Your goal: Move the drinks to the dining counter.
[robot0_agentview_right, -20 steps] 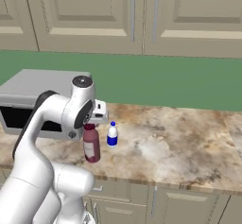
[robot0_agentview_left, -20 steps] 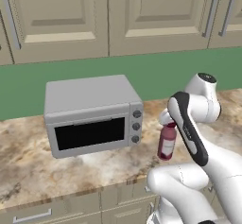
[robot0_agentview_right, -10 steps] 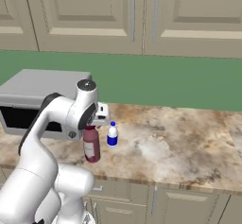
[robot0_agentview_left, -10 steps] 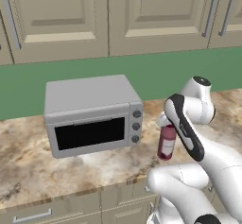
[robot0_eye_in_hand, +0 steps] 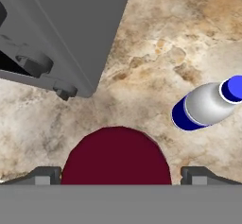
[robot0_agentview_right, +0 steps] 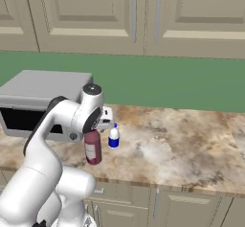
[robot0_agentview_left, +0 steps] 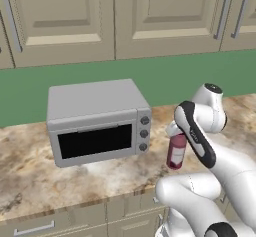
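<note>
A dark maroon bottle [robot0_agentview_left: 176,152] [robot0_agentview_right: 93,148] stands upright on the marbled counter, just right of the grey oven. My gripper [robot0_agentview_left: 174,130] [robot0_agentview_right: 99,124] [robot0_eye_in_hand: 120,176] hangs open straight above it, pointing down. In the hand view the bottle's round top [robot0_eye_in_hand: 116,156] lies between the two fingertips [robot0_eye_in_hand: 45,175], which stand apart from its sides. A small white-and-blue bottle [robot0_agentview_right: 113,138] [robot0_eye_in_hand: 204,106] stands a short way to the maroon one's right, further back. The dining counter is out of view.
The grey toaster oven [robot0_agentview_left: 96,122] [robot0_agentview_right: 40,96] [robot0_eye_in_hand: 61,29] sits close on the left of the bottles. The marbled counter [robot0_agentview_right: 186,147] runs on to the right, backed by a green wall. Beige wall cabinets [robot0_agentview_left: 115,16] hang above.
The arm has sunk a little, bringing the open gripper lower over the maroon bottle. Both bottles stay where they were.
</note>
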You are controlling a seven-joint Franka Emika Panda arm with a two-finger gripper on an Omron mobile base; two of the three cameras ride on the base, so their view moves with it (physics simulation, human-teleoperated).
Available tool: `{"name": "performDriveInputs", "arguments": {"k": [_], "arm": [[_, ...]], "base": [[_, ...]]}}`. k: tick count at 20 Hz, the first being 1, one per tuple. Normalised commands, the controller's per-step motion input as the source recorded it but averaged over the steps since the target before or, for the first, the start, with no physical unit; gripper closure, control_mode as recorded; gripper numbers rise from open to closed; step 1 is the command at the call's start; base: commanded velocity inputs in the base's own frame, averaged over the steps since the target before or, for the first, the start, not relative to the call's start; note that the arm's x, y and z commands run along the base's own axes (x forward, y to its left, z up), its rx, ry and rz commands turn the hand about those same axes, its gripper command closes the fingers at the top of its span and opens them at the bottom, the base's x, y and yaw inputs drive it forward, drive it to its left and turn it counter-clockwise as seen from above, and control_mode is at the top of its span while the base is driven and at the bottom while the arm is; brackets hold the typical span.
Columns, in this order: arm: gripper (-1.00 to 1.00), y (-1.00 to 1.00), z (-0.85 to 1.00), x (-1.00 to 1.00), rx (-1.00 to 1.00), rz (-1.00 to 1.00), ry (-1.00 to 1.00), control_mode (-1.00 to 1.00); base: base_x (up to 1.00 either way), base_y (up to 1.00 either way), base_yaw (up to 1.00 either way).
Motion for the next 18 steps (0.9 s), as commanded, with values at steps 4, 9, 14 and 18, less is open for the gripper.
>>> {"name": "performDriveInputs", "arguments": {"k": [4,9,14,18], "arm": [[1.00,0.00,-0.23,0.00,0.00,0.03,0.01,-1.00],[1.00,0.00,-0.18,0.00,0.00,0.03,0.00,-1.00],[1.00,0.00,-0.06,-0.06,0.00,0.02,0.00,-1.00],[1.00,0.00,0.25,-0.53,0.01,0.00,0.00,-1.00]], "base": [[0.00,0.00,0.00],[0.00,0.00,0.00],[0.00,0.00,0.00],[0.00,0.00,0.00]]}}
